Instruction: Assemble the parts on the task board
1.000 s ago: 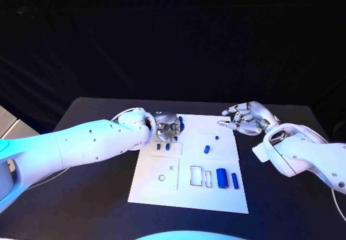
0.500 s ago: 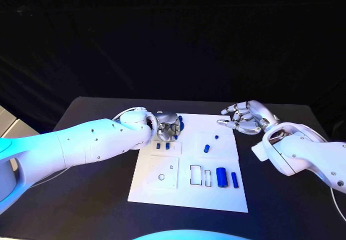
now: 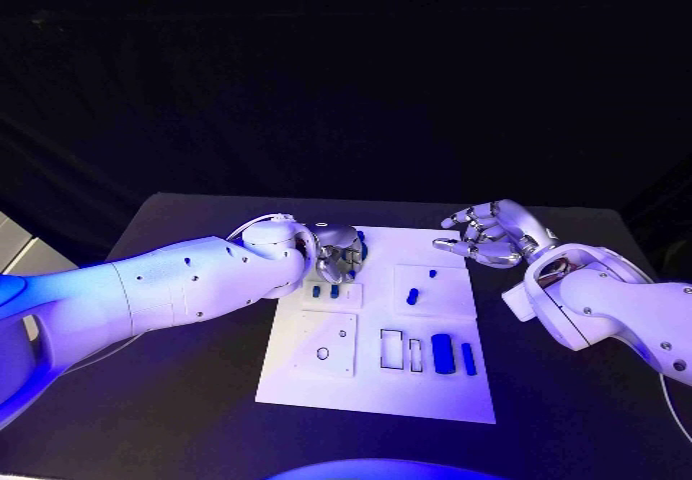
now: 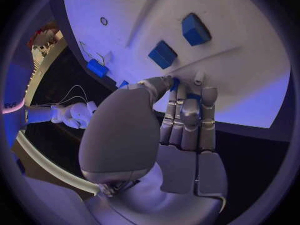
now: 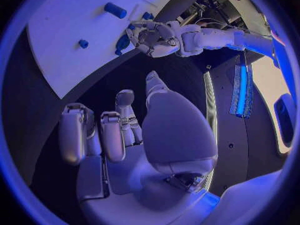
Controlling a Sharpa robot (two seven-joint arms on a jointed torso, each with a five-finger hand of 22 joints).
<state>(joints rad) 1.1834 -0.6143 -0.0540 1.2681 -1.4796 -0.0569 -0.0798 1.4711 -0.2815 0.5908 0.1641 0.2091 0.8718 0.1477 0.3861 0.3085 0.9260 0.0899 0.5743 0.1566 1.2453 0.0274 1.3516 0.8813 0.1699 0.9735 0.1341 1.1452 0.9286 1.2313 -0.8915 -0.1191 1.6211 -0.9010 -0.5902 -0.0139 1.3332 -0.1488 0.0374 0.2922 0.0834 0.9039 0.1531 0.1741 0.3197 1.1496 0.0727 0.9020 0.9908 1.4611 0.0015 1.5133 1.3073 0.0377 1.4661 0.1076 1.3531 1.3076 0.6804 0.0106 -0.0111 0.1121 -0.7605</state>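
Black table (image 3: 173, 400) holds the white task board (image 3: 378, 385). At its 11 o'clock corner the left hand (image 3: 336, 252) is closing its bunched fingers around a small blue part (image 4: 175, 83). Once gripped, it should go down slowly and straight. At 2 o'clock the right hand (image 3: 490, 235) hangs empty, fingers loosely curled. Its wrist view shows a round blue peg (image 5: 115, 10) on the board.
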